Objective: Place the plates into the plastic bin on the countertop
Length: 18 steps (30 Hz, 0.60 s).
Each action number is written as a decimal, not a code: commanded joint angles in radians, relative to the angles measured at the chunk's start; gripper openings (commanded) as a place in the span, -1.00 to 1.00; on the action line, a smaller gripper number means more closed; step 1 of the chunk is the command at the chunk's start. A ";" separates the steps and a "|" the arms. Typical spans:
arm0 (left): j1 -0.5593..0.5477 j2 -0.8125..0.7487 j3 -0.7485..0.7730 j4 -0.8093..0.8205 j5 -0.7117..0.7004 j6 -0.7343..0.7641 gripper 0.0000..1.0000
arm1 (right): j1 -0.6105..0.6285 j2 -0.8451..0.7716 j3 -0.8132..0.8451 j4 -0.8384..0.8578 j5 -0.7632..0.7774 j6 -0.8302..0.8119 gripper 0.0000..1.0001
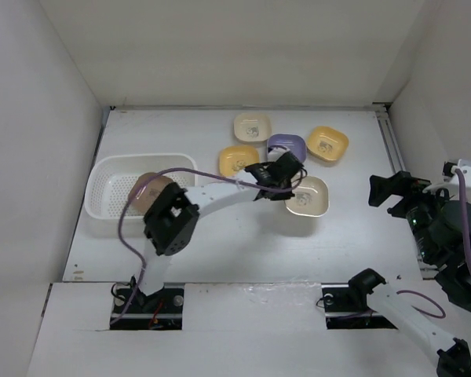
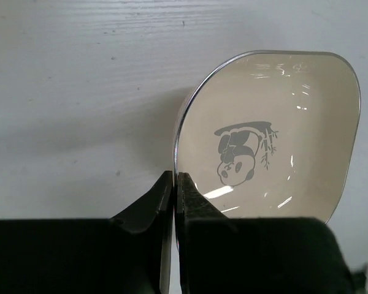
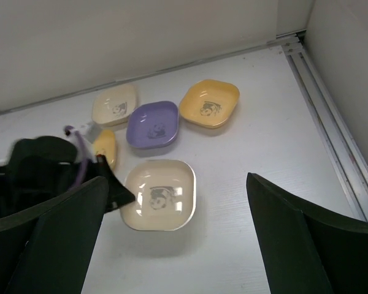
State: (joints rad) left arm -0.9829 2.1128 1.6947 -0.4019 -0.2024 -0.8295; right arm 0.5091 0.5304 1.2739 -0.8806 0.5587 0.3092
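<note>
My left gripper (image 1: 290, 181) is shut on the near-left rim of a cream plate (image 1: 308, 196) with a panda print. The left wrist view shows the fingers (image 2: 165, 196) pinching that plate's rim (image 2: 282, 122). A shadow under the plate (image 3: 172, 205) suggests it is slightly raised off the countertop (image 1: 243, 251). Behind it lie a cream plate (image 1: 252, 126), a purple plate (image 1: 286, 145) and two orange-yellow plates (image 1: 327, 144) (image 1: 235, 160). The white plastic bin (image 1: 110, 212) at the left holds a brownish plate (image 1: 151, 188), partly hidden by my left arm. My right gripper (image 1: 392, 191) is open and empty at the right.
White walls enclose the countertop on three sides. A metal rail (image 1: 394, 145) runs along the right edge. My left arm's elbow (image 1: 170, 221) hangs over the bin's near right corner. The left gripper (image 3: 116, 193) also shows in the right wrist view.
</note>
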 commanded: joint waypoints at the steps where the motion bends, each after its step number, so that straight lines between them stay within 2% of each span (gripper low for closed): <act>1: 0.097 -0.328 -0.103 0.071 0.036 0.058 -1.00 | -0.006 0.006 -0.011 0.081 -0.048 -0.016 1.00; 4: 0.180 -0.498 -0.205 0.051 -0.018 0.058 -1.00 | -0.006 0.025 -0.047 0.124 -0.097 -0.016 1.00; 7: 0.330 -0.592 -0.268 0.000 -0.019 0.067 -1.00 | -0.006 0.049 -0.076 0.156 -0.121 -0.016 1.00; 8: 0.416 -0.656 -0.327 0.000 -0.029 0.058 -1.00 | -0.006 0.060 -0.076 0.157 -0.137 -0.016 1.00; 14: 0.719 -0.953 -0.694 0.060 -0.006 -0.091 -1.00 | -0.006 0.082 -0.110 0.206 -0.166 -0.036 1.00; 15: 0.796 -1.012 -0.722 0.049 -0.015 -0.106 -1.00 | -0.006 0.091 -0.110 0.206 -0.178 -0.036 1.00; 18: 0.904 -1.105 -0.812 0.032 -0.032 -0.115 -1.00 | -0.006 0.091 -0.110 0.206 -0.197 -0.059 1.00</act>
State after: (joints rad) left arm -0.1379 1.1011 0.9310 -0.3794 -0.2241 -0.8940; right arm 0.5091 0.6292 1.1603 -0.7475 0.3985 0.2802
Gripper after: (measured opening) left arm 0.010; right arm 0.999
